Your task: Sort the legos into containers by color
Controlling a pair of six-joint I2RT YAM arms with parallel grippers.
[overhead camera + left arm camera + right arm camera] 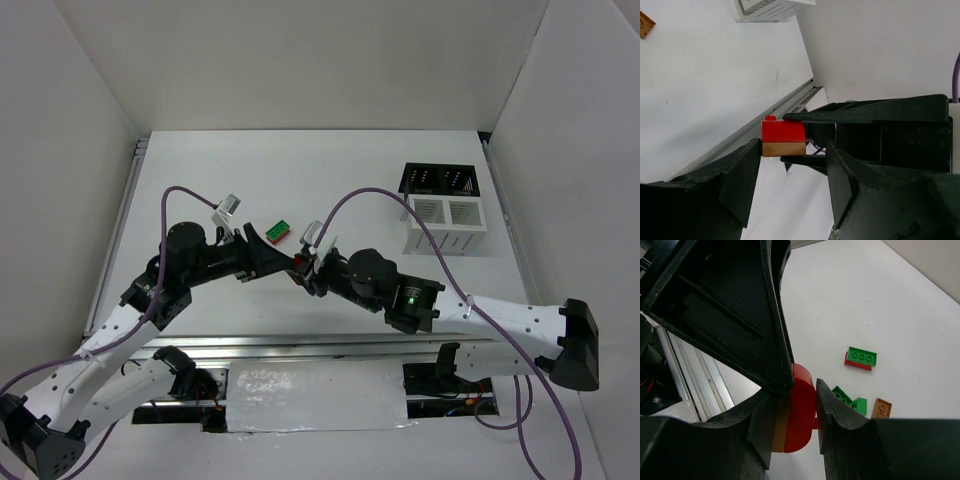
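A stacked brick, red on orange-brown (797,415), is clamped between my right gripper's (796,399) fingers above the table's middle. It also shows in the left wrist view (783,137) and faintly from above (300,262). My left gripper (792,185) is open, its jaws wide on either side of the brick; one finger (765,340) lies against the brick's top edge. From above, the left gripper (268,254) and right gripper (306,268) meet tip to tip. The black container (440,180) and white container (447,225) stand at the far right.
A green-on-red brick (860,358) lies on the table, also seen from above (278,231). Two green bricks (850,401) and an orange-brown brick (881,408) lie close by. The orange-brown brick (645,24) and the white container (772,7) show in the left wrist view.
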